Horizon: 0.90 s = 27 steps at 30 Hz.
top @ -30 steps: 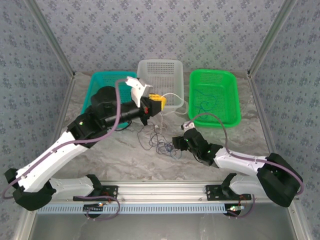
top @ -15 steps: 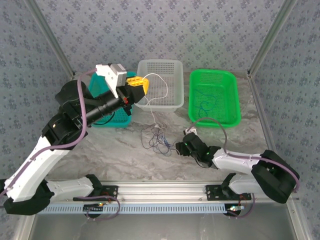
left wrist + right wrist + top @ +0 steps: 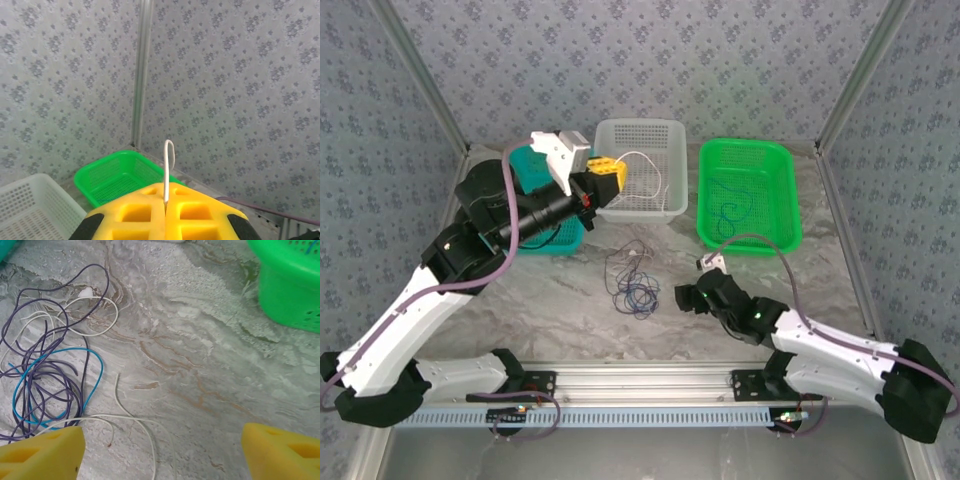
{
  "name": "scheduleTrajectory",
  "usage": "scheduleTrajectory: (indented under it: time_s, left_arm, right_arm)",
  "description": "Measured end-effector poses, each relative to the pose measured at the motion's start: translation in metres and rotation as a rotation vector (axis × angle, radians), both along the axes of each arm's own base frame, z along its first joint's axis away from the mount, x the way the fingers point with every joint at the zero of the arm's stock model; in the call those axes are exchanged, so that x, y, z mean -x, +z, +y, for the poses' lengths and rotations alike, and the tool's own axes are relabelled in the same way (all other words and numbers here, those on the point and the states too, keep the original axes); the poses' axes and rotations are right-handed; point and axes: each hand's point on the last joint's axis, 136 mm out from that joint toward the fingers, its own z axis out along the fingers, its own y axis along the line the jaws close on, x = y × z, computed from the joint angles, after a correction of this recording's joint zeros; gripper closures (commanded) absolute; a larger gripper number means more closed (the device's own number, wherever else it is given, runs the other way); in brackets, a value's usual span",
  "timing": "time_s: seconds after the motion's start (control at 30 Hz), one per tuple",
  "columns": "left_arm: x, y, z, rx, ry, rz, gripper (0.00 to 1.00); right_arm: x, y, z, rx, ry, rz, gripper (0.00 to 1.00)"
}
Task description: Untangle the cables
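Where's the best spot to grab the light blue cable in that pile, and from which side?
Probably the outer bend of the light blue cable, on the pile's side nearest the green basket. There it bows clear of the purple cables, so jaws coming from above could close on it alone.

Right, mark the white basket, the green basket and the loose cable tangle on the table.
white basket (image 3: 640, 122): top external view, on its far rim.
green basket (image 3: 745, 142): top external view, on its far rim.
cable tangle (image 3: 636, 296): top external view, on the dense purple-blue loops at its near end.
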Motion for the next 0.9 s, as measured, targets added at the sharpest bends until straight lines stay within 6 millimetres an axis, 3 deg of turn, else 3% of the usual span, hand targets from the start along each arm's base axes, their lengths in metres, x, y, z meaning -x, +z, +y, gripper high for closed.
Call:
scheduleTrajectory:
  time_s: [0.13,0.3,0.4,0.63,0.77,0.9]
  left_arm:
    - [-0.022,-0.002,0.018,-0.015,0.106,-0.007,0.96]
    - [-0.07,-0.015,0.066,-0.017,0.321,0.032,0.96]
    - [-0.104,-0.045,0.103,-0.033,0.467,0.105,0.96]
    - [-0.171,-0.142,0.184,-0.023,0.706,0.369,0.96]
    - [-0.195,-0.194,0.198,-0.048,0.744,0.501,0.96]
    - [-0.213,-0.226,0.199,-0.061,0.737,0.584,0.97]
  right_arm:
    - [0.001,0.003,-0.006,0.003,-0.013,-0.013,0.14]
    - [0.001,0.002,-0.008,0.011,-0.019,-0.013,0.14]
    - [0.002,0.0,-0.009,0.016,-0.017,-0.009,0.14]
    - [0.006,-0.012,-0.006,0.043,0.01,0.031,0.14]
    - [0.007,-0.021,-0.006,0.07,0.013,0.059,0.14]
    - [0.008,-0.023,-0.007,0.077,0.015,0.067,0.14]
